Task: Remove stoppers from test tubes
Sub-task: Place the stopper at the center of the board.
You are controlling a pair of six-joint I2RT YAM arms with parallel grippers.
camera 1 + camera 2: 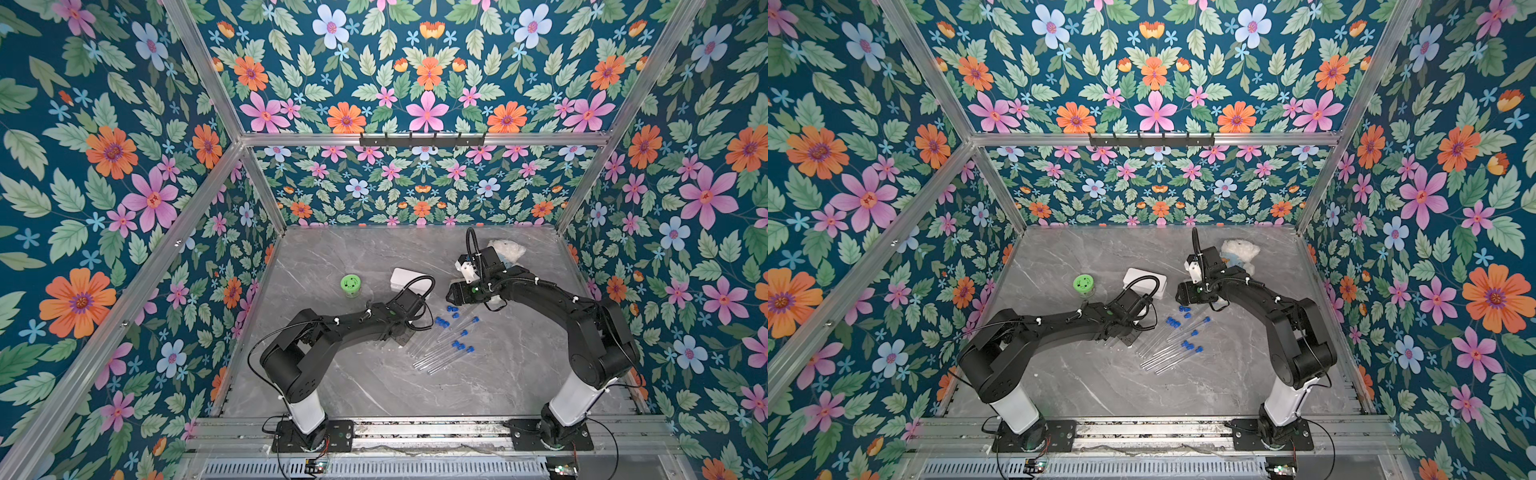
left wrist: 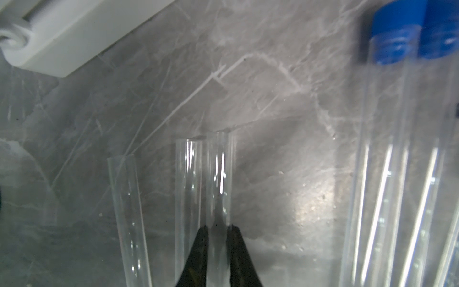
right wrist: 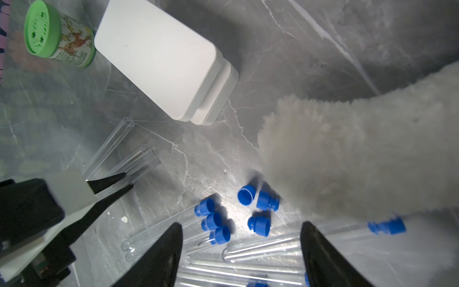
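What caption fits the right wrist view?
Open right hand over loose blue stoppers and clear test tubes; left hand pinches an uncapped tube, beside white box, green-lidded jar, fluffy toy.

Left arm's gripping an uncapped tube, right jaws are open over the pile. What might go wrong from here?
1. The left gripper is shut on an open tube right beside another open tube; releasing it may set both rolling.
2. Loose stoppers lie close to the stoppered tubes; the open right gripper might pinch a loose one instead.
3. The white plush sits behind the tubes; the right gripper might brush it.
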